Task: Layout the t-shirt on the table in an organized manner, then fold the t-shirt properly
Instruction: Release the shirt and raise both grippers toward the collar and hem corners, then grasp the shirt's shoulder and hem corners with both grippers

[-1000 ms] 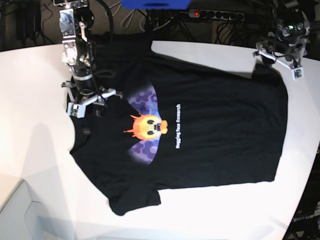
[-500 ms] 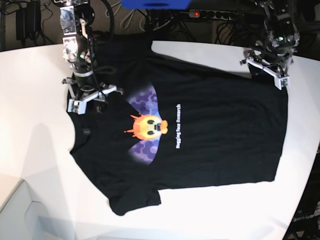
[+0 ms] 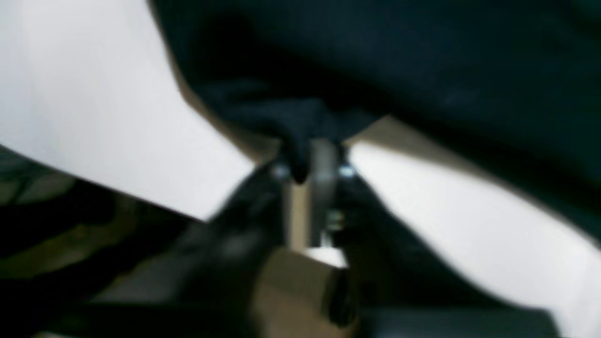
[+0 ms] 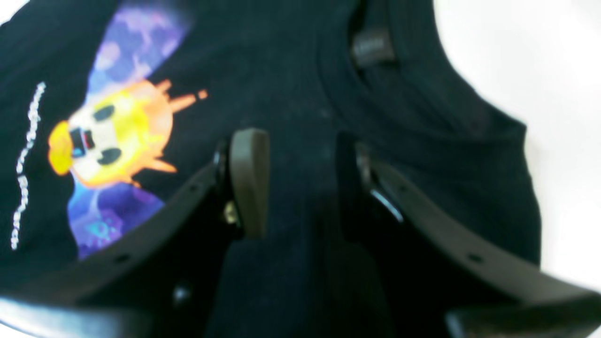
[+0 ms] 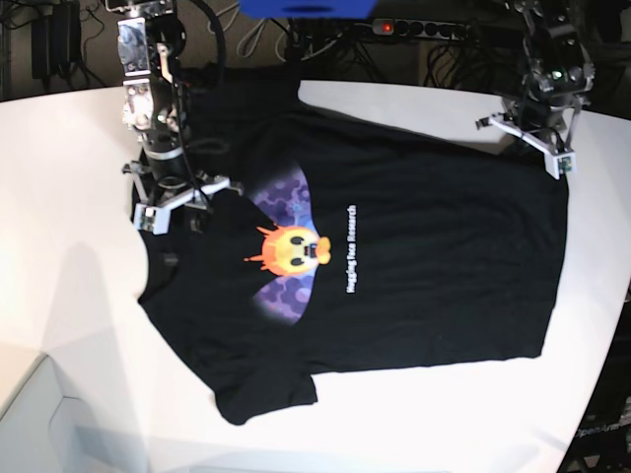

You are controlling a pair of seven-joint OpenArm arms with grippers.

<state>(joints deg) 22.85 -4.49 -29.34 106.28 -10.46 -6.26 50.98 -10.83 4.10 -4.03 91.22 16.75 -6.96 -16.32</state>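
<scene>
My left fingers (image 3: 310, 162) have just pinched shut on the shirt (image 5: 394, 256) hem; my right fingers (image 4: 300, 183) hover half-open near the collar, ready for folding.

Your right arm (image 5: 150, 89) shows silver metal housings and black cables; your right gripper (image 4: 300, 183) carries dark brackets, olive pads (image 4: 249, 180) and visible screws.
</scene>
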